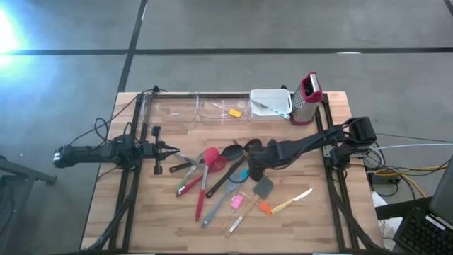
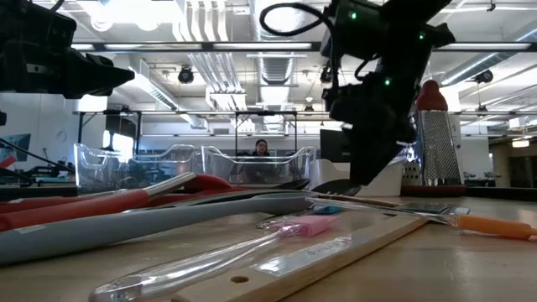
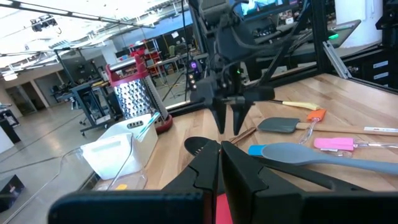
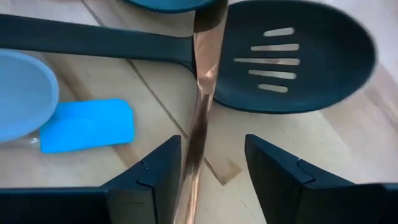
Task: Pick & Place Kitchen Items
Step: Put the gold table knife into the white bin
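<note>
The kitchen items lie in a loose heap on the wooden table (image 1: 141,227): a red spoon (image 1: 210,157), a black slotted spoon (image 4: 292,59), a blue scraper (image 4: 87,124), a grey-blue spoon (image 4: 22,93), a pink scraper (image 1: 236,202) and a copper-coloured handle (image 4: 202,93). My right gripper (image 4: 211,146) hangs open just above the heap, pointing steeply down. Its fingers stand on either side of the copper handle; no touch shows. My left gripper (image 1: 175,149) waits shut and level at the heap's left edge, holding nothing.
At the far edge stand two clear tubs (image 1: 177,110), a white tub (image 1: 271,103) and a steel box grater with a red top (image 1: 307,95). A grey spatula (image 1: 263,188), an orange scraper (image 1: 264,208) and a yellow-handled knife (image 1: 294,202) lie near my right gripper.
</note>
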### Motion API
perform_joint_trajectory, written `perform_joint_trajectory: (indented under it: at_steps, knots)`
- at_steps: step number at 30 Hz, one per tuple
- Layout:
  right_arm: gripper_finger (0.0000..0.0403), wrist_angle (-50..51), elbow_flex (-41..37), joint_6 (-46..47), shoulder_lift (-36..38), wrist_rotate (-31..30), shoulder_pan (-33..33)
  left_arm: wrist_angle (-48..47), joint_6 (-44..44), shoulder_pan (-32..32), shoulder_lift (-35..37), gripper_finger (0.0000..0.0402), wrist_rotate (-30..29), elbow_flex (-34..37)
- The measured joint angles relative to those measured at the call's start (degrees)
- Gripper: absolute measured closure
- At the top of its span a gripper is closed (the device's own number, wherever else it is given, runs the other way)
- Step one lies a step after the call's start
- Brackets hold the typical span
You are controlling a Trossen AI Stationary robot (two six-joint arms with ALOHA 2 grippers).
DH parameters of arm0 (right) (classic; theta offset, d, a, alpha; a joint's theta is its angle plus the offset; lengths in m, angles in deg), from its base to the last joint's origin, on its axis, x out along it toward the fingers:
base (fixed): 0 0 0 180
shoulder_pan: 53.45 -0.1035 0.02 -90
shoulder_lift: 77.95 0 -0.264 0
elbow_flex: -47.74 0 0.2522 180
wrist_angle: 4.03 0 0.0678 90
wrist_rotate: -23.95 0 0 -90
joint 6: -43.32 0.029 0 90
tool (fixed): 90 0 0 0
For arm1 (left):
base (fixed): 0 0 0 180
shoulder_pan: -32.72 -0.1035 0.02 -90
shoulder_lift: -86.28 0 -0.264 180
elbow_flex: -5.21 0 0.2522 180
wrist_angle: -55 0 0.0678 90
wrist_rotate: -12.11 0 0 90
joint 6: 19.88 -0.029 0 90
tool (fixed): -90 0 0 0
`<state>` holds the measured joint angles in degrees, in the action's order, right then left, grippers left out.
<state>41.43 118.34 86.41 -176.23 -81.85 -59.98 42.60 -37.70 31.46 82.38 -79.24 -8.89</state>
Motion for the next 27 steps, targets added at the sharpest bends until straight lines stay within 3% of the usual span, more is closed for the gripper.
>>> perform_joint_trajectory:
  at_steps: [16,20,27]
  knots:
    - [0.0244,-3.5,0.0,0.3,-5.1,-0.2,0.0,0.0,0.0,0.0,0.0,0.0378,0.0,0.0]
    - [0.0276,-4.2,0.0,2.4,-5.4,-0.2,0.0,0.0,0.0,0.0,0.0,0.0378,0.0,0.0]
    - [0.0367,-4.0,0.0,4.5,-5.4,-0.5,0.0,0.0,0.0,0.0,0.0,0.0378,0.0,0.0]
